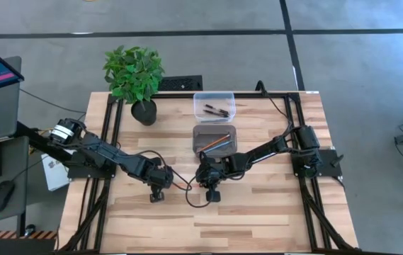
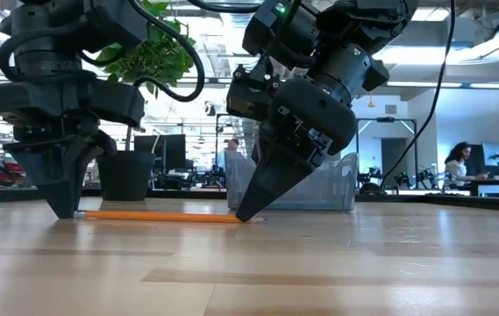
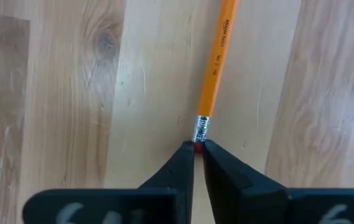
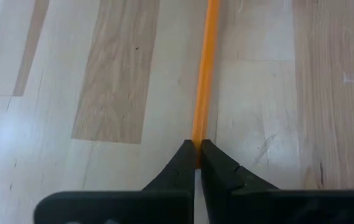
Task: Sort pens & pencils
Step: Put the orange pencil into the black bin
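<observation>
While between two grippers, one pencil

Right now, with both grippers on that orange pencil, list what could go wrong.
1. The left gripper pinches only the eraser tip of the orange pencil; it may slip out.
2. The right gripper clamps the other end; if the arms pull apart or lift unevenly, the pencil could bend or snap.
3. Both sets of fingertips sit against the table and may scrape it.
</observation>
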Controlling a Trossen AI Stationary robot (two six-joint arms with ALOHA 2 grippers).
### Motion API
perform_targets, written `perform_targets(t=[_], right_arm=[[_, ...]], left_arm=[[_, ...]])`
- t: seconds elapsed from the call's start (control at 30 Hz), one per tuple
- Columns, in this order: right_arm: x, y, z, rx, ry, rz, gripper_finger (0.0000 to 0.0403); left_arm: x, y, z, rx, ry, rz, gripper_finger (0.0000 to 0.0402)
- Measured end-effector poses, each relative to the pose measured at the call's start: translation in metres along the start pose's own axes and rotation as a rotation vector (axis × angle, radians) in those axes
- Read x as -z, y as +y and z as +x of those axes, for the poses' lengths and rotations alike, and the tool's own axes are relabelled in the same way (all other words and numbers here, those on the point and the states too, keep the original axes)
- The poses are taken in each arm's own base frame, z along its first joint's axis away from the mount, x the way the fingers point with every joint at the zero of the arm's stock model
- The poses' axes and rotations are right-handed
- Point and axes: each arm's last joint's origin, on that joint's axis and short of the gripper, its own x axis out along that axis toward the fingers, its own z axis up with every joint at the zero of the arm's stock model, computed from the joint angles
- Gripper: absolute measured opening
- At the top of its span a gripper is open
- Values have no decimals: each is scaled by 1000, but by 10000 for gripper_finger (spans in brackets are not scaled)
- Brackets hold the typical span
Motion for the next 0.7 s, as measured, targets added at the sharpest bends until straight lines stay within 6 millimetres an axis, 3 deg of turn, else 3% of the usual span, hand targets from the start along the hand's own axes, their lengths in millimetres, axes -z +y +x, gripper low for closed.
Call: perform_targets(t=[0.7], right_arm=[[-3, -8, 0, -3, -38, -15, 29]], left_arm=[[-2, 0, 1, -34, -41, 68, 26]])
